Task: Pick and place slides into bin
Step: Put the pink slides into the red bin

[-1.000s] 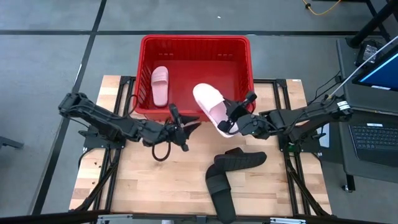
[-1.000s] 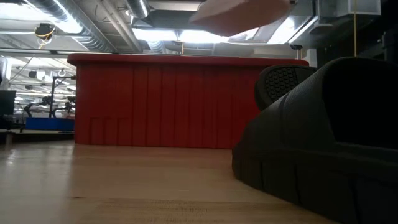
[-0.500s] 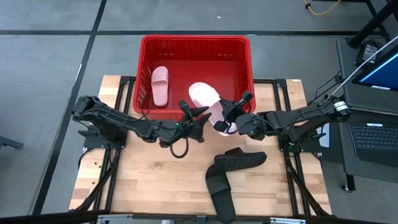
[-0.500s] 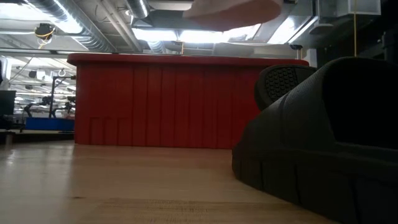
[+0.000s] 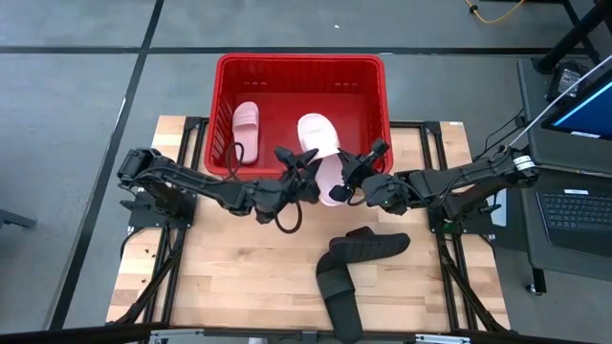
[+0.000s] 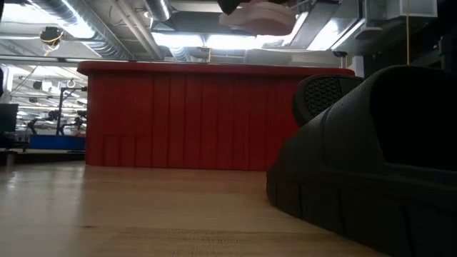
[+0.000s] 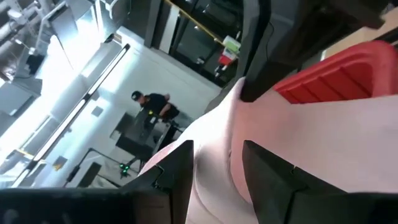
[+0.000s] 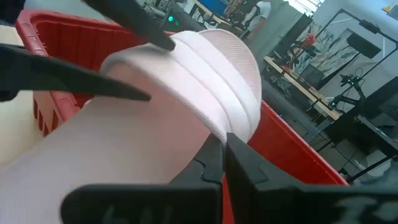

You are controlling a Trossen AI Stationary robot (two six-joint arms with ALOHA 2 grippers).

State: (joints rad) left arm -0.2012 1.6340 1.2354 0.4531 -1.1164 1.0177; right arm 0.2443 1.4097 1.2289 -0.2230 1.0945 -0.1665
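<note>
When I look down from above, my left gripper point(image 5: 304, 164) has slid much closer to the bin point(image 5: 298, 67) than it was a second ago. Back then it sat over the wood, away from the pink slide point(image 5: 322, 151). Now its spread fingers sit on both sides of that slide. The slide has turned too, so its toe points deeper into the bin. My right gripper point(image 5: 356, 178) is clenched on the strap's edge, just over the bin's front wall. The other pink slide point(image 5: 245, 128) lies flat inside the bin on the left side, strap up. Two black slides point(image 5: 352, 263) lie on the table point(image 5: 220, 277), crossed over each other, and they have not moved.

From table height, the bin point(image 6: 214, 118) stands behind a big black slide point(image 6: 371, 171) that is close to the camera. The pink slide point(image 6: 258, 14) hangs above the bin's rim. It looks smaller here than before, and a dark finger now shows beside it.

Through my left wrist camera, the pink slide point(image 7: 298, 162) fills the lower middle and right of the view. One dark finger point(image 7: 171, 177) is on one side of it and one on the other, and I cannot tell if they press on it. A bit of the bin point(image 7: 339, 78) shows behind, and a person point(image 7: 155, 106) stands far off in the room.

Through my right wrist camera, the slide's ribbed pale strap point(image 8: 217, 93) is clear. My fingers point(image 8: 214, 163) pinch the slide's edge, with the bin point(image 8: 56, 37) behind.
</note>
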